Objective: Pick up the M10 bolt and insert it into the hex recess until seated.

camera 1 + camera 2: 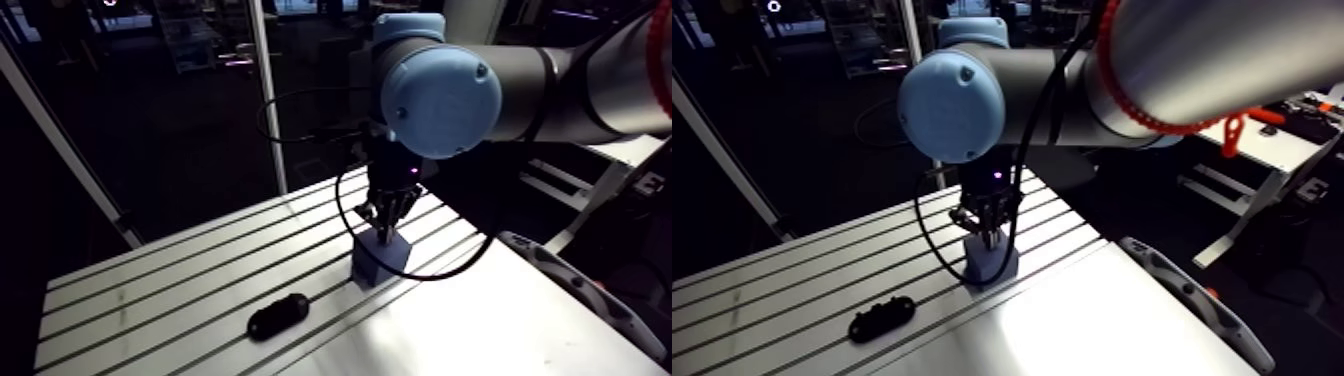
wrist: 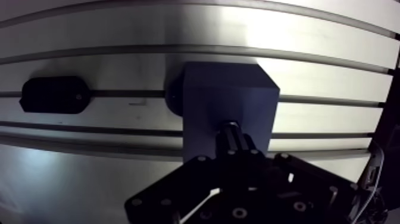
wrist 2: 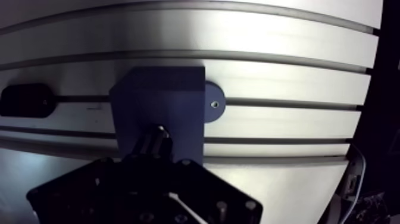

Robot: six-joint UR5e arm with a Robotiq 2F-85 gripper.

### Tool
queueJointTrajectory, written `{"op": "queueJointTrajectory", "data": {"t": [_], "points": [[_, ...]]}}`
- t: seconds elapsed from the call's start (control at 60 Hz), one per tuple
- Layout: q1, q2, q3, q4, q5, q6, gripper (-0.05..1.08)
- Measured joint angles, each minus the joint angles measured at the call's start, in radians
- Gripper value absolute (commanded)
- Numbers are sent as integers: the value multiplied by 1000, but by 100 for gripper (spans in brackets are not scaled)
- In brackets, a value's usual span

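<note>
We see the two-fingered black Robotiq gripper (image 2: 233,150) drawn narrow around a dark, cylindrical metal M10 bolt (image 2: 231,132). The bolt stands out ahead of the fingertips, its far end at the top face of the blue-grey square plastic block (image 2: 226,95) on the slotted aluminium table (image 2: 178,30). The hex recess is hidden under the bolt and fingers, so we cannot tell whether the end has entered it or only rests on the face.

We judge the main risk to be misalignment. If the hexagon's flats are turned off those of the recess, or the bolt is tilted in the grip, pressing down would jam it on the rim. A jammed bolt could also slide up between the pads, since round metal gives them little purchase. Pushing off-centre might shift the block, though its rounded mounting lug (image 3: 214,102) suggests it is fastened to a slot. Letting go too soon would leave the bolt proud or let it topple.

By our count:
- one bolt
- one block
- one lug clearly seen (a shadowed shape on the opposite side may be a second)
- one black oval plastic piece (image 2: 53,94) lying well apart along a slot
- one gripper
</note>
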Motion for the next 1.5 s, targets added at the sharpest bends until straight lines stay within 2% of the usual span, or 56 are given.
{"op": "queueJointTrajectory", "data": {"t": [1.133,1.333,1.5], "points": [[0,1,-28,19,4,-1,108],[2,-12,-49,62,3,6,108],[6,-31,-90,149,1,58,108]]}}
